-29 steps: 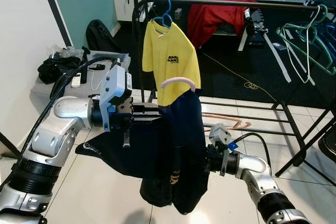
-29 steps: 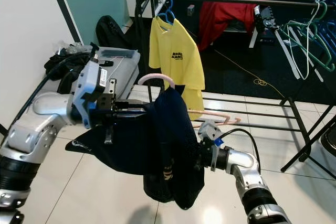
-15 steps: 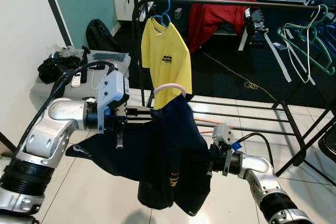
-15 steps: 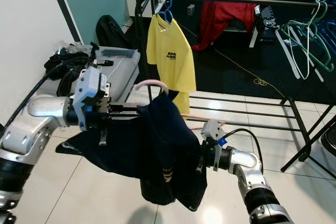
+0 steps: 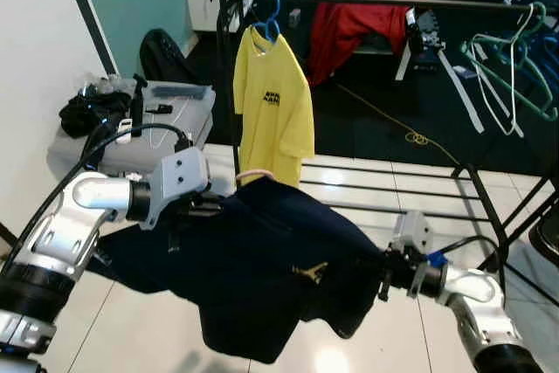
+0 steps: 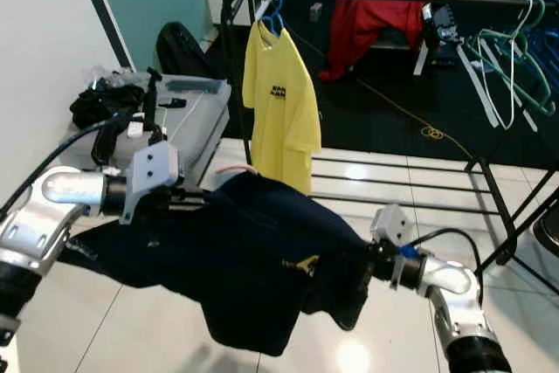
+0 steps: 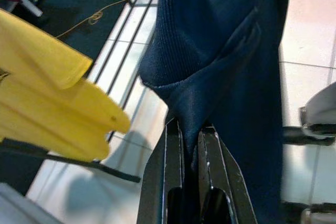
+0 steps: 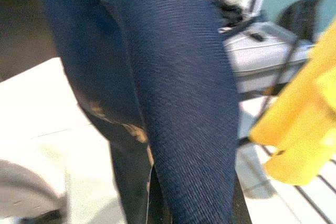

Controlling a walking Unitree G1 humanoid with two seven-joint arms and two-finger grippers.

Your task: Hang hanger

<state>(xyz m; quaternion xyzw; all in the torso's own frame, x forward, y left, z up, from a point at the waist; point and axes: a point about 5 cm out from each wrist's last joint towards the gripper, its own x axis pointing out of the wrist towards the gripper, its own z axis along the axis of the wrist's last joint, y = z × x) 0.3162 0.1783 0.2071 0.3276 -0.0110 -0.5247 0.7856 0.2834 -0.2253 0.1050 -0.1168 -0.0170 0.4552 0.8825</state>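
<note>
A dark navy shirt on a pink hanger is stretched wide between my two grippers, low in front of the rack. Only the hanger's pink hook pokes out at the shirt's top. My left gripper is shut on the shirt's left side; the left wrist view shows the fabric pinched between the fingers. My right gripper holds the right side, its fingers buried in cloth. The black clothes rail runs above and beyond, with a yellow T-shirt on a blue hanger.
Green hangers hang at the rail's right end. A red garment lies behind. The rack's lower bars cross the tiled floor. A grey case with black items stands at the left by the white wall.
The shirt hung down in a bunch before; now it is pulled out wide and lower. My right gripper has swung out to the right, the left has drawn back left.
</note>
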